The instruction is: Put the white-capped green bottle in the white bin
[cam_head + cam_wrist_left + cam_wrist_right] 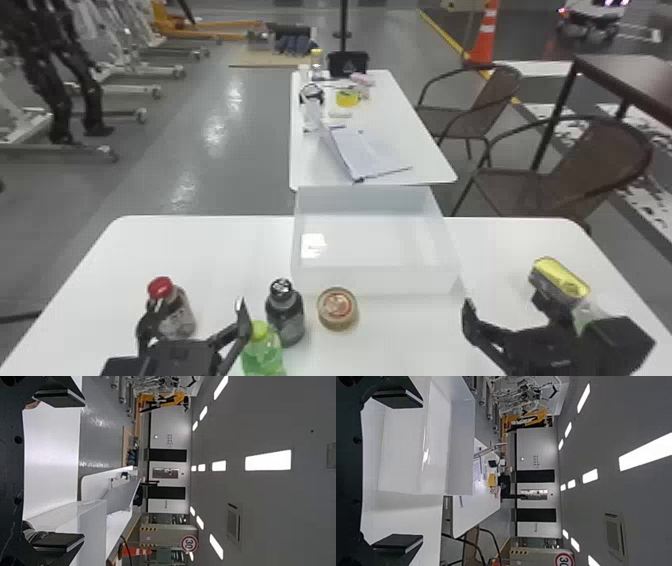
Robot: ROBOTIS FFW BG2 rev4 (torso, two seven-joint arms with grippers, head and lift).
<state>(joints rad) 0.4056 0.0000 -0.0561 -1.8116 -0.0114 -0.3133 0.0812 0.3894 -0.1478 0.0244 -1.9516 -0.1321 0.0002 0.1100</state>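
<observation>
nothing binned yet, so the pick, the carry and the drop all look still to come. from the lower left of the frame, the left gripper [200, 303] stands wide with nothing between its fingers, by the red-capped jar [175, 314]; next come the lime-capped bottle [262, 352], not the one wanted by its cap, the black bottle [285, 315] and the can [337, 307]. mid-frame, there's the bin [375, 281], waiting. over at lower right, the right gripper [502, 303] is spread wide too, holding nothing, and just right of it, below the yellow-topped tin [560, 277], what looks like the green bottle [586, 320] peeks out, mostly hidden by the arm. seems upright, long axis roughly vertical, pale end towards the top of the frame, though that's a cautious call.
</observation>
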